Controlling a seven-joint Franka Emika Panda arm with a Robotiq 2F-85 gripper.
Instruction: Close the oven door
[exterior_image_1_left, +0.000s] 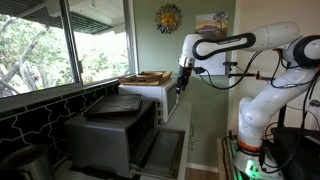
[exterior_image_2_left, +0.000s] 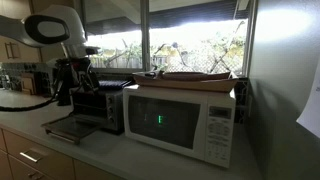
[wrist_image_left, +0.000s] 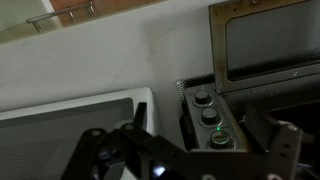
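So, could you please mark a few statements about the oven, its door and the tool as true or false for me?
1. The oven door lies open, folded down in front of the oven. True.
2. The tool is clamped on the oven door. False: it hangs open above the door and holds nothing.
3. A wooden tray sits on top of the white appliance. True.
4. The white appliance's front door is open. False: it is shut.
5. A flat dark tray lies on top of the oven. True.
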